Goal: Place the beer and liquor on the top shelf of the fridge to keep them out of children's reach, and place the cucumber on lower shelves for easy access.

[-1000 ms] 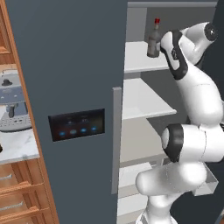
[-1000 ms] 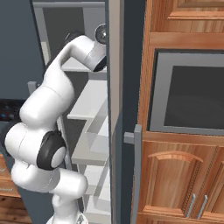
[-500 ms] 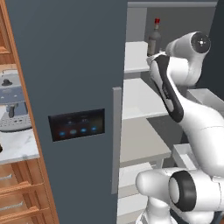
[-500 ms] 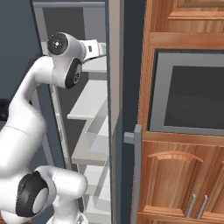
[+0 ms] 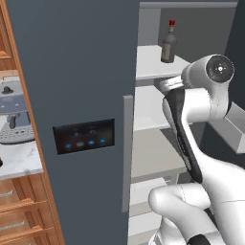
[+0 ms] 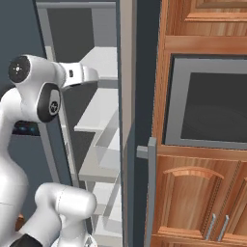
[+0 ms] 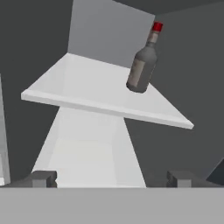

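The liquor [image 7: 142, 65] is smooth grey glass with a pale paper label. The top shelf [image 7: 87, 89] looks matt white. The fridge [image 5: 72, 72] is matt dark grey; the cabinets [image 6: 202, 193] are glossy wood.

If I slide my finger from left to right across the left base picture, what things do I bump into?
Grey coffee machine on the pale counter → black panel with blue lights → grey vertical fridge handle → clear-grey red-capped liquor bottle → white robot arm.
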